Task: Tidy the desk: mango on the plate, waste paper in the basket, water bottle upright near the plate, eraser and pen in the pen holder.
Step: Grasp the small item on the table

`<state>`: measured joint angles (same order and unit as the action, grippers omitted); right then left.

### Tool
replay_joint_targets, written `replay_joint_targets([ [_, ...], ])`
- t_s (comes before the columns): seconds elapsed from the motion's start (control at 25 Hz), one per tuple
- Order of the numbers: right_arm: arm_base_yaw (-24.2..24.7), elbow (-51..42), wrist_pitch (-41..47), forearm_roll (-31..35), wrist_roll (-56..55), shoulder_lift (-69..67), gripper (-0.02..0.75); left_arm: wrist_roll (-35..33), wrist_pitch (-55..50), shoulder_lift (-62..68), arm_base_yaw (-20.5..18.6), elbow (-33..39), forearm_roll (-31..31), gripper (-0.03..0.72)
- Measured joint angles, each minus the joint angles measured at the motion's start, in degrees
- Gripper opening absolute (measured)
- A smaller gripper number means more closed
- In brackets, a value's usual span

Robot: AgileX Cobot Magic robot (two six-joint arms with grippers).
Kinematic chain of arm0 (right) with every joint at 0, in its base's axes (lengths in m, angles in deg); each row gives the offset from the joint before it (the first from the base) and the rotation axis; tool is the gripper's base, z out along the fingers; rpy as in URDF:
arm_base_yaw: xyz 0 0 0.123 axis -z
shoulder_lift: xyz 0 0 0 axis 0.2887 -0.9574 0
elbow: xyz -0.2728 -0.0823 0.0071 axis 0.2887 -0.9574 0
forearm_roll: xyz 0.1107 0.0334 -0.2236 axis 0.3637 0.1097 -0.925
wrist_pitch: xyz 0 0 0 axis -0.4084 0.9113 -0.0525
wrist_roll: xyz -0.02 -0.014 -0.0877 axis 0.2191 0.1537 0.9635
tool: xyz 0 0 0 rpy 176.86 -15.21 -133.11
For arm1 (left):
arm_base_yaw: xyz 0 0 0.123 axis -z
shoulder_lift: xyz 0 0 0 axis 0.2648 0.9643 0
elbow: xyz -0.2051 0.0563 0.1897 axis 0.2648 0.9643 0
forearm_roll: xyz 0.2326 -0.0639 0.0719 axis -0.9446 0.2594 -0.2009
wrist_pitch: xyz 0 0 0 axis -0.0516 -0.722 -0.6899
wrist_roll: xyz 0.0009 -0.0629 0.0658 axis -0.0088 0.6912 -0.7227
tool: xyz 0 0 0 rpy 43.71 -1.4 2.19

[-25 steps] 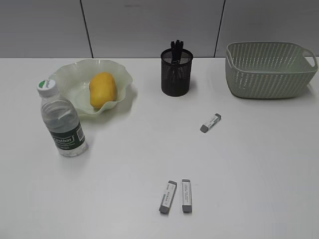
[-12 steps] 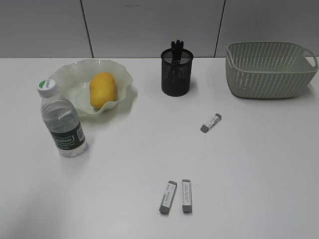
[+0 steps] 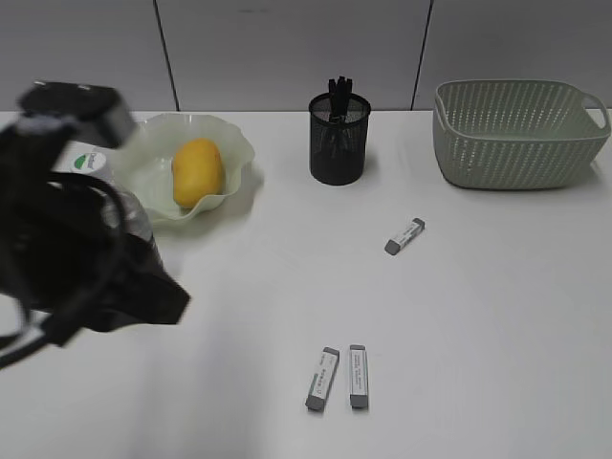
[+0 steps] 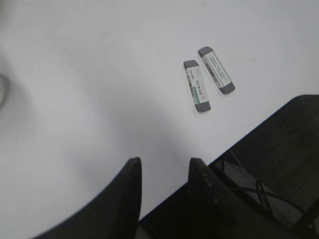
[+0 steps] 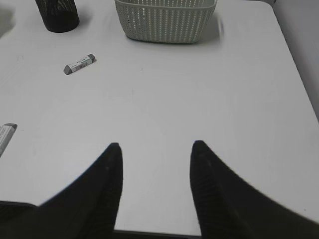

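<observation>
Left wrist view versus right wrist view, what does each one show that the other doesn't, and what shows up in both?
Only the left wrist view: two erasers side by side, with the open left gripper above bare desk.
Only the right wrist view: the basket, the pen holder, a lone eraser, and the open right gripper.
Both: the white desk; neither gripper holds anything.

Exterior: looking down at a slant across the desk toward the back wall, left arm looming close at the left edge. Left wrist: angled down past its own fingers onto the pair of erasers at the near edge, shared with the exterior. Right wrist: aimed over its fingers toward the basket, pen holder and lone eraser, likewise shared.
</observation>
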<state>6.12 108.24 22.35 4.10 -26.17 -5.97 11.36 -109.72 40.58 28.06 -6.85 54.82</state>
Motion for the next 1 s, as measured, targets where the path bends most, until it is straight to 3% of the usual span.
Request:
replay_joint_targets([
  [0.08,0.0,0.0,0.0,0.0,0.0,0.0,0.363,8.1,0.3,6.8,5.8,-4.0,-6.8,0.245],
  [0.16,0.0,0.0,0.0,0.0,0.0,0.0,0.363,11.7,0.5,13.7,8.7,-7.7,-10.1,0.281],
  [0.32,0.0,0.0,0.0,0.0,0.0,0.0,0.363,13.7,0.8,23.7,10.0,-14.2,-10.8,0.494],
  [0.4,0.0,0.0,0.0,0.0,0.0,0.0,0.363,14.0,0.9,26.9,10.0,-16.7,-10.1,0.542],
  [0.72,0.0,0.0,0.0,0.1,0.1,0.0,0.363,16.5,2.9,36.2,10.0,-20.6,-9.0,0.452],
  [1.0,0.0,0.0,0.0,0.1,0.1,0.0,0.363,16.9,3.8,41.5,10.0,-21.1,-9.0,0.438],
])
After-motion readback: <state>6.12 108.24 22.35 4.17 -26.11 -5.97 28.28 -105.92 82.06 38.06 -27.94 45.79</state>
